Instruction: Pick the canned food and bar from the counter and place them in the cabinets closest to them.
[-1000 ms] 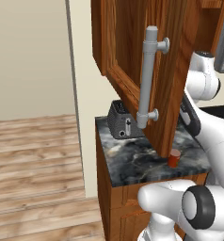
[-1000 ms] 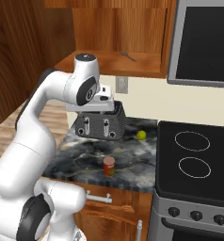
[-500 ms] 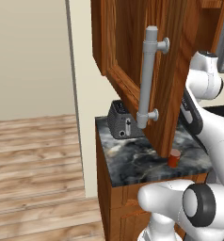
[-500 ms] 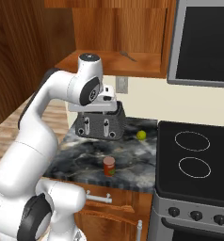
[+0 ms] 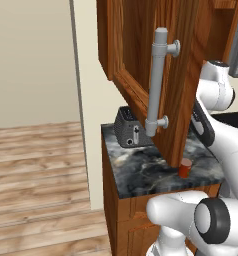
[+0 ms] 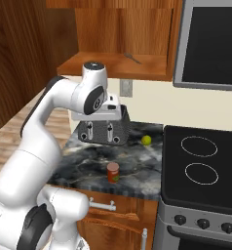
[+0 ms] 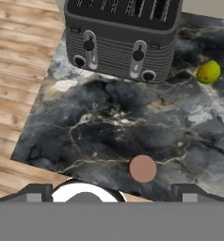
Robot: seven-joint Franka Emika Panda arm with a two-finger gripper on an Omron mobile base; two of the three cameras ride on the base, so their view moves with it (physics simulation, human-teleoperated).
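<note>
While the arm has swung slightly over the last second, the pincer (image 7: pixel 111 192) hangs wide open and empty above the canned food (image 7: pixel 142 168), standing near the counter (image 7: pixel 109 127) front edge, ungrasped.

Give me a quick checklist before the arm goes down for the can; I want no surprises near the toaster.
1. Gripper open and holding nothing: ok.
2. Can upright on the counter, near its front edge: ok.
3. Can below the hand, between the fingertips' line in the hand view: ok.
4. Room around the can: toaster and green fruit both stand apart from it: ok.
5. Cupboard door above open: ok.
6. Bar located: cannot tell.
</note>
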